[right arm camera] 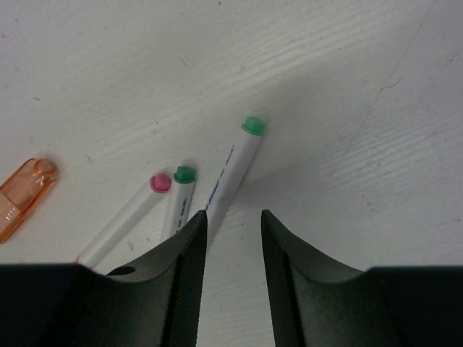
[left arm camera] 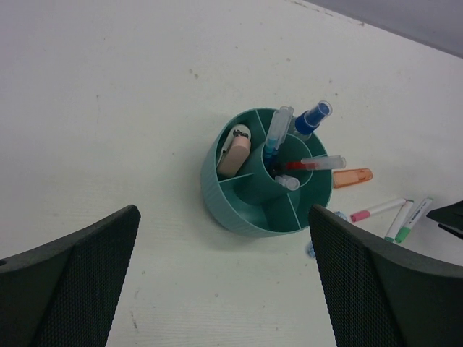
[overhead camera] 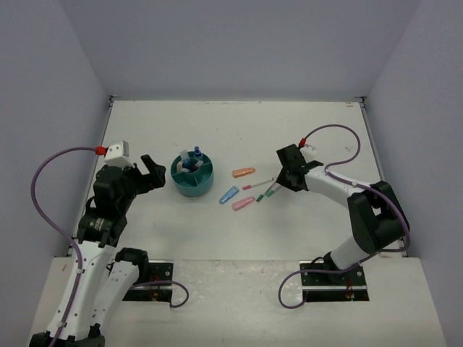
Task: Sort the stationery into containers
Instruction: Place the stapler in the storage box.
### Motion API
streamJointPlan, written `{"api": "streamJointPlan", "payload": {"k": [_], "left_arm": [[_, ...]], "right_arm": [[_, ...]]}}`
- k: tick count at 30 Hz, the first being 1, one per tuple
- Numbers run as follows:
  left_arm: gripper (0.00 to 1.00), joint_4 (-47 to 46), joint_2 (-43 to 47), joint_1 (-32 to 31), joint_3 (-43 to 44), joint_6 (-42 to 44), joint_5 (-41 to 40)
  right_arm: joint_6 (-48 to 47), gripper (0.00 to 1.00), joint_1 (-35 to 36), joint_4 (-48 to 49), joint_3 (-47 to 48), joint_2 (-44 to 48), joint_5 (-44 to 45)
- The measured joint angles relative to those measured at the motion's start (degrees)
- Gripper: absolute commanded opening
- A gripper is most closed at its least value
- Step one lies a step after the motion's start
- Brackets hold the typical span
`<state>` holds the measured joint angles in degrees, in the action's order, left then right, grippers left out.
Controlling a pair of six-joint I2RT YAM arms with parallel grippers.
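From above, we see a matte white bench (overhead camera: pixel 304 123) boxed in by plain lavender-grey walls (overhead camera: pixel 239 43), with purple cables (overhead camera: pixel 43 181) looping off both arms. The round teal organizer (overhead camera: pixel 189 188), a low plastic drum with pens standing in it, sits left of centre. The left fingers (overhead camera: pixel 153 173) hang just beside it. To its right, lying flat, are a stubby orange marker (overhead camera: pixel 244 172), a light-blue marker (overhead camera: pixel 228 194), a pink marker (overhead camera: pixel 243 204), a thin pink-capped pen (overhead camera: pixel 257 186) and two green-capped pens (overhead camera: pixel 269 192). The right fingers (overhead camera: pixel 283 179) sit low over the green ones.

From the left wrist, we make out the organizer's finely ribbed wall, central cup and divided ring. A blue-capped clear bottle (left arm camera: pixel 312 119) and a pale rounded block (left arm camera: pixel 234 152) occupy ring compartments, and a red pen (left arm camera: pixel 307 165) leans out of the cup. The mesh-textured fingers are spread wide, released.

From the right wrist, the bench shows faint grain and scuffs. The smooth dark fingers stand slightly apart with bare bench in the gap, gripping nothing. The longer green-capped pen (right arm camera: pixel 235 163) runs under one fingertip's edge. The translucent orange marker lies apart.
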<state>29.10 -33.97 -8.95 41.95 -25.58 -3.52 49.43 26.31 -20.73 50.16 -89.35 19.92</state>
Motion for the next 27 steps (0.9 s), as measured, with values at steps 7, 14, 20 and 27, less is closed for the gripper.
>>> {"api": "streamJointPlan", "payload": {"k": [7,14,20,27], "left_arm": [[1.0,0.4,-2.96,0.0,-0.67,0.68,1.93],[1.0,0.38,-2.08,0.0,-1.49,1.12,3.48],[1.0,0.34,-1.69,0.0,-1.56,1.16,4.28],[1.0,0.34,-2.15,0.0,-1.57,1.16,4.64]], "right_arm": [[1.99,0.35,-0.03,0.17,2.55,-1.9,-0.57],[2.88,0.34,-0.03,0.13,2.73,-4.03,-1.31],[4.08,0.26,-0.03,0.15,2.84,-5.6,-1.66],[5.74,0.16,-0.03,-0.18,5.05,-8.73,-2.28]]}}
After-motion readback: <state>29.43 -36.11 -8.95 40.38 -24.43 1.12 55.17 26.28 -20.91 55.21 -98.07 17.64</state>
